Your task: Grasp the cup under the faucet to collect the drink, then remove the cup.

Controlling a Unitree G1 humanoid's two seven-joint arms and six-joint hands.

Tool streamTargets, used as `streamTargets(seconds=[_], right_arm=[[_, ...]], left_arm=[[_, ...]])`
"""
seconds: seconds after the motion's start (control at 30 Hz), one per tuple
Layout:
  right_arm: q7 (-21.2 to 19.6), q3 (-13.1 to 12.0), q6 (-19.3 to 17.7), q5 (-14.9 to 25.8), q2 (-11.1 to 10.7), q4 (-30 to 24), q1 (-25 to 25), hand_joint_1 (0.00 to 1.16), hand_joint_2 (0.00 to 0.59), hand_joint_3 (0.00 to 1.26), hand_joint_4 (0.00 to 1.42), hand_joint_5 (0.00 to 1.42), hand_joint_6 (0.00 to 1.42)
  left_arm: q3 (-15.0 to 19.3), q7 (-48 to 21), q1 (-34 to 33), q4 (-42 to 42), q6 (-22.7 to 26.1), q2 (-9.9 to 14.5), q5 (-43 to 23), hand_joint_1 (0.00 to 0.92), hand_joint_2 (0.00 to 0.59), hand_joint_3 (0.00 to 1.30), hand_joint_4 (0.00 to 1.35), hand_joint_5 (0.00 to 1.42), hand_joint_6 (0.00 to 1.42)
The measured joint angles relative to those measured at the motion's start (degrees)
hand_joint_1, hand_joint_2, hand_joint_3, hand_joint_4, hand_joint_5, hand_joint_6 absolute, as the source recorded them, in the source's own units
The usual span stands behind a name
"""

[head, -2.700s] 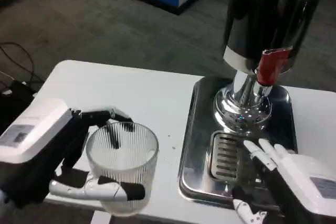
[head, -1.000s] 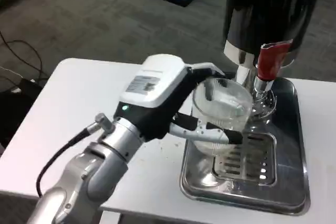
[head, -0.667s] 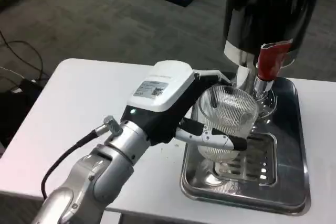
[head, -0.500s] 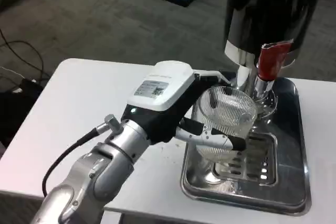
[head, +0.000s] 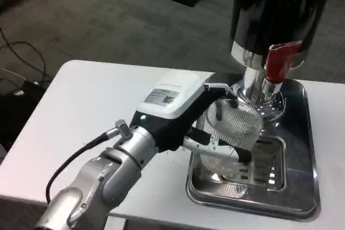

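The left robot hand sits in the middle of the frame, its fingers wrapped around a clear ribbed cup, one finger across the front of the glass and another over its far rim. The cup is tilted, its mouth turned toward the right of the frame, and it hangs over the slotted grate of a shiny metal drip tray at lower right. Just above and right of the cup is the dispenser's chrome faucet with a red lever, under a dark glossy tank at upper right. The silver forearm crosses the white tabletop from lower left.
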Motion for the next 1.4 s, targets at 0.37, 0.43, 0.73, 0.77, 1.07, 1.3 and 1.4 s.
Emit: streamTargets(seconds=[0.37,0.43,0.73,0.77,1.07,1.3,1.4], right_arm=[[0.00,-0.31,0.42,2.31,-1.28,0.32,1.55,0.39,0.543,0.12,0.01,0.02,0.00],[0.00,-0.48,0.67,2.68,-1.37,0.83,1.59,0.39,0.544,0.12,0.01,0.02,0.00],[-0.01,-1.02,1.34,4.36,-1.60,2.17,2.87,0.39,0.545,0.12,0.01,0.03,0.00],[-0.02,-1.05,1.33,4.49,-1.60,2.18,3.03,0.39,0.545,0.12,0.01,0.03,0.00],[-1.05,-1.39,0.94,6.16,-1.54,2.22,3.83,0.38,0.545,0.11,0.02,0.05,0.00],[-1.41,-1.39,0.94,6.78,-1.55,2.31,3.98,0.38,0.545,0.11,0.02,0.05,0.00],[-1.55,-1.39,0.94,6.85,-1.56,2.33,4.04,0.38,0.545,0.11,0.02,0.05,0.00]], left_arm=[[-1.54,4.77,-0.59,2.61,0.17,-1.88,1.60,0.466,0.052,1.00,1.11,1.25,1.42],[-1.64,4.97,-1.18,3.49,0.19,-2.23,1.62,0.468,0.056,1.00,1.10,1.25,1.42],[-2.90,7.87,-3.30,7.06,0.20,-3.80,2.58,0.470,0.060,0.91,1.00,1.17,1.42],[-3.12,8.24,-3.32,7.22,0.21,-3.98,2.60,0.470,0.060,0.91,1.00,1.16,1.42],[-4.18,9.03,-3.58,7.95,0.30,-4.71,2.69,0.472,0.061,0.90,0.98,1.14,1.42],[-4.96,8.97,-3.57,7.92,0.60,-4.62,2.49,0.429,0.067,0.79,0.82,1.05,1.39],[-5.13,8.97,-3.57,7.83,0.82,-4.39,2.50,0.408,0.067,0.77,0.78,1.02,1.40]])
